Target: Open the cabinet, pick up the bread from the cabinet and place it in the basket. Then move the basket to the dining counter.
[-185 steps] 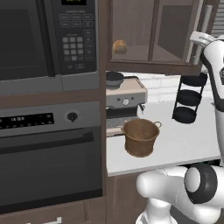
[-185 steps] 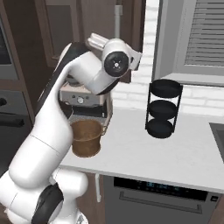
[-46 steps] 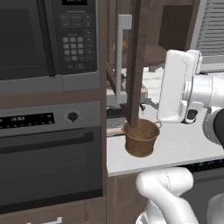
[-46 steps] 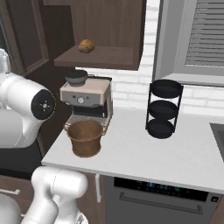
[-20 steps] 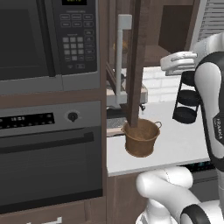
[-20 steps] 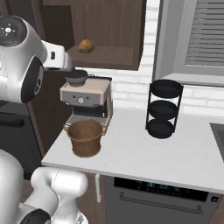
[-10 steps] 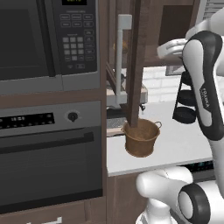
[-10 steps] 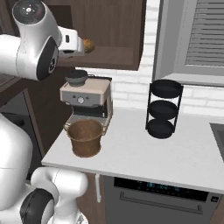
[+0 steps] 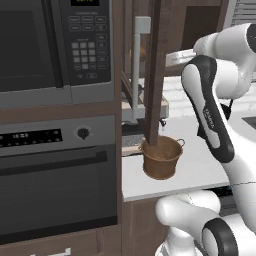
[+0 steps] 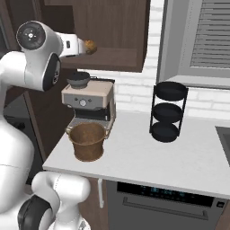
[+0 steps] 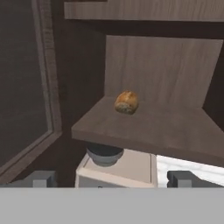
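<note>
1. Gripper (image 11: pixel 111 179) is raised to cabinet-shelf height; its two fingertips (image 11: pixel 41 178) stand wide apart with nothing between them, so it is open and empty
2. Bread (image 11: pixel 127 102) sits straight ahead of the gripper, on the cabinet shelf (image 11: pixel 153 127), upright, apart from the fingertips and not touched. From the right base view the bread (image 10: pixel 90 46) shows just past the tip of the hand
3. Cabinet (image 10: pixel 112 31) is open; its glass door (image 11: pixel 24 83) swings out on the left of the gripper in the hand view, and in the left base view the door edge (image 9: pixel 156 75) and its silver bar handle (image 9: pixel 136 70) stand in front of the arm
4. Basket (image 10: pixel 87 141) sits on the white counter (image 10: pixel 148 157) well below the gripper, empty as far as the right base view shows, just in front of the coffee machine (image 10: pixel 89 101). In the left base view the basket (image 9: pixel 161 157) is right at the foot of the open door
5. Coffee machine top shows directly under the shelf, below the gripper
6. Black three-tier stand (image 10: pixel 168 112) is on the counter, well off to the gripper's right and lower down
7. Microwave (image 9: pixel 50 45) and oven (image 9: pixel 55 175) are off to the left of the cabinet, away from the gripper
</note>
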